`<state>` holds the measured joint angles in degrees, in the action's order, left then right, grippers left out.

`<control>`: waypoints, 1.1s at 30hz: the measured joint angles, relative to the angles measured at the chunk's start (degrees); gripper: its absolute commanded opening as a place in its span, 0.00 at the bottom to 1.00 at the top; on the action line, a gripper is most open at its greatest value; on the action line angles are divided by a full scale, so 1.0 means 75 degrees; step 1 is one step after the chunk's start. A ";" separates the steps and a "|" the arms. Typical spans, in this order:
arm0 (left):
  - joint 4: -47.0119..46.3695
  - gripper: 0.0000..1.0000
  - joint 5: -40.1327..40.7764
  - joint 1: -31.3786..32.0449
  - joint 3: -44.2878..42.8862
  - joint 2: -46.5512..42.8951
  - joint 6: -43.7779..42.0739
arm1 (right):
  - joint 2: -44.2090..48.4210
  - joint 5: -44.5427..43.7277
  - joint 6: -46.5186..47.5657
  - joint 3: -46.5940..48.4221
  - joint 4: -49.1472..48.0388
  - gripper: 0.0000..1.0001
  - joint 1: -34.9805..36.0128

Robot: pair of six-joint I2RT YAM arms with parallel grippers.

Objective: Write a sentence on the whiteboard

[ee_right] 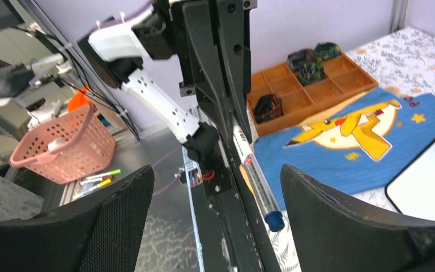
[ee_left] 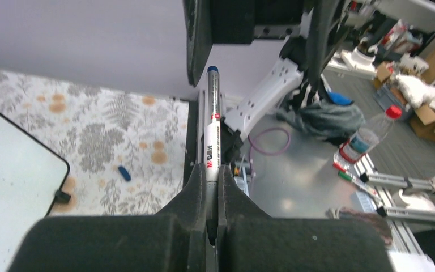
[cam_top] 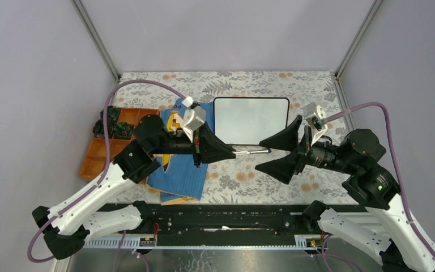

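Observation:
The whiteboard [cam_top: 251,120] lies at the back centre of the table, and its face shows no blue sentence. It also shows in the left wrist view [ee_left: 11,170] and the right wrist view [ee_right: 430,181]. My left gripper [cam_top: 229,152] is shut on a grey marker [cam_top: 252,151] and holds it level, with its blue end pointing right, just in front of the board. In the left wrist view [ee_left: 211,175] the marker [ee_left: 212,130] sticks out from between the jaws. My right gripper [cam_top: 263,154] is open, with its fingers either side of the marker's blue end [ee_right: 274,221] and not touching it.
A blue cloth book with a yellow cartoon figure [cam_top: 184,170] lies left of the board. An orange compartment tray [cam_top: 107,141] with dark items stands at the far left. A small blue cap [ee_left: 124,173] lies on the floral cloth. A pink basket [ee_right: 62,147] stands off the table.

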<state>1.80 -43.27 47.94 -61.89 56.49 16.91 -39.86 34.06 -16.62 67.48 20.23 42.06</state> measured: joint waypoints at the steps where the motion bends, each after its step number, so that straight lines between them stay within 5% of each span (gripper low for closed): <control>1: -0.0268 0.00 0.0064 0.0000 0.0085 -0.0090 0.0149 | 0.0000 0.0003 -0.0137 -0.0052 -0.0254 0.87 0.0000; 9: -0.1842 0.00 0.0297 0.0000 0.0402 -0.0493 0.1105 | -0.0589 0.0201 -0.1180 -0.0227 -0.1801 0.82 0.0000; 20: -0.2069 0.00 0.0370 0.0000 0.0399 -0.0513 0.1393 | -0.1355 0.0618 -0.2229 -0.0291 -0.3028 0.42 0.0000; 33: -0.1629 0.00 0.0583 0.0000 0.0201 -0.0455 0.1247 | -0.1358 0.0606 -0.1938 -0.0061 -0.2381 0.37 0.0000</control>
<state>-10.41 -38.89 47.94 -60.38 53.08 26.26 -50.04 38.61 -31.16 67.02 2.37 42.06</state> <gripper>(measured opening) 0.053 0.364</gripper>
